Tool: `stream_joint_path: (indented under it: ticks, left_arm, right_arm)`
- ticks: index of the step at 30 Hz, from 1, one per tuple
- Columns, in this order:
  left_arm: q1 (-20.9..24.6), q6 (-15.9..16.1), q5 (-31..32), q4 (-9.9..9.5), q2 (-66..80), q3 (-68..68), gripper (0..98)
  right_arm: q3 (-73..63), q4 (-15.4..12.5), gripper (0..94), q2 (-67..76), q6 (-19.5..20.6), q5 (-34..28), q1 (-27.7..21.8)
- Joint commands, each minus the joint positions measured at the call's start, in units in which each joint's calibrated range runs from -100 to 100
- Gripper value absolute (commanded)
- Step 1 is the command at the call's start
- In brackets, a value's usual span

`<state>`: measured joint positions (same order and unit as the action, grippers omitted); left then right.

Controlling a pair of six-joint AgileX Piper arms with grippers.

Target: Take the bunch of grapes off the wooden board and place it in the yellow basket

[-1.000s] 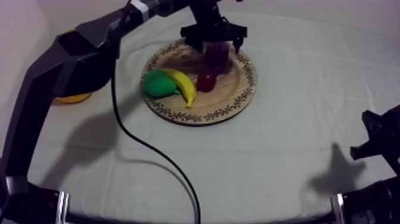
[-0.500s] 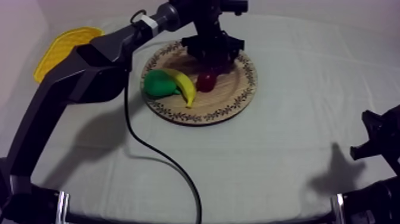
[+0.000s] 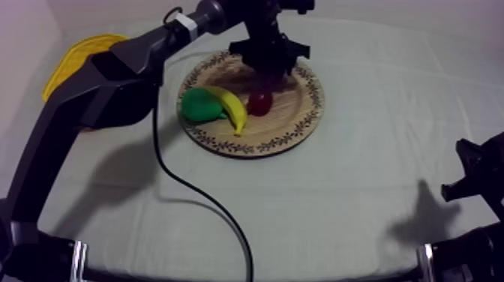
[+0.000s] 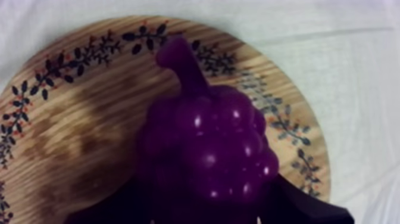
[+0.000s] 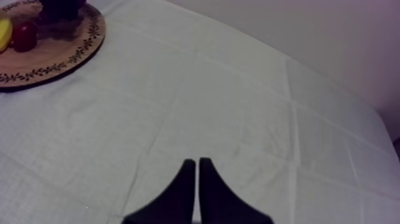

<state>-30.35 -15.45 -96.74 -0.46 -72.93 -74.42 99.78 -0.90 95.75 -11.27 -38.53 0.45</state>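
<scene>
Lowered since before, the left gripper [image 3: 268,69] is closed on the bunch of grapes [image 4: 208,143], at twelve o'clock on the wooden board [image 3: 285,127].

My left hand [image 4: 202,207] is closed round the glossy purple bunch of grapes [image 4: 208,143]. My black fingers [image 4: 309,210] press against it at its four o'clock and eight o'clock flanks. The bunch sits on the round wooden board [image 4: 71,137], whose rim carries dark leaves and red dots. The stubby stem points to eleven o'clock. Beyond the rim lies the counter's grey-white cloth [image 4: 357,71].
</scene>
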Motion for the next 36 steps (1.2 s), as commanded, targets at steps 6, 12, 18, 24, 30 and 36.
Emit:
stream_joint_path:
  ticks: [6,12,18,24,30,36]
  left_arm:
    - [-0.7,0.0,0.3,-0.02,15.1,9.2,45.1]
    - [-1.5,-0.3,0.3,-0.29,28.7,19.9,45.5]
    - [-1.7,-0.7,0.2,-0.92,39.5,32.8,46.1]
    - [0.8,-0.2,0.4,-2.05,48.0,45.5,46.4]
    - [6.7,1.1,0.5,-3.36,54.1,54.8,46.1]
    - [13.7,3.0,0.6,-4.58,57.7,60.6,46.4]
  right_arm:
    - [0.0,0.0,0.3,0.0,0.0,0.0,0.0]
    - [0.0,0.0,0.3,0.0,0.0,0.0,0.0]
    - [0.0,0.0,0.3,0.0,0.0,0.0,0.0]
    - [0.0,0.0,0.3,0.0,0.0,0.0,0.0]
    - [0.0,0.0,0.3,0.0,0.0,0.0,0.0]
    - [0.0,0.0,0.3,0.0,0.0,0.0,0.0]
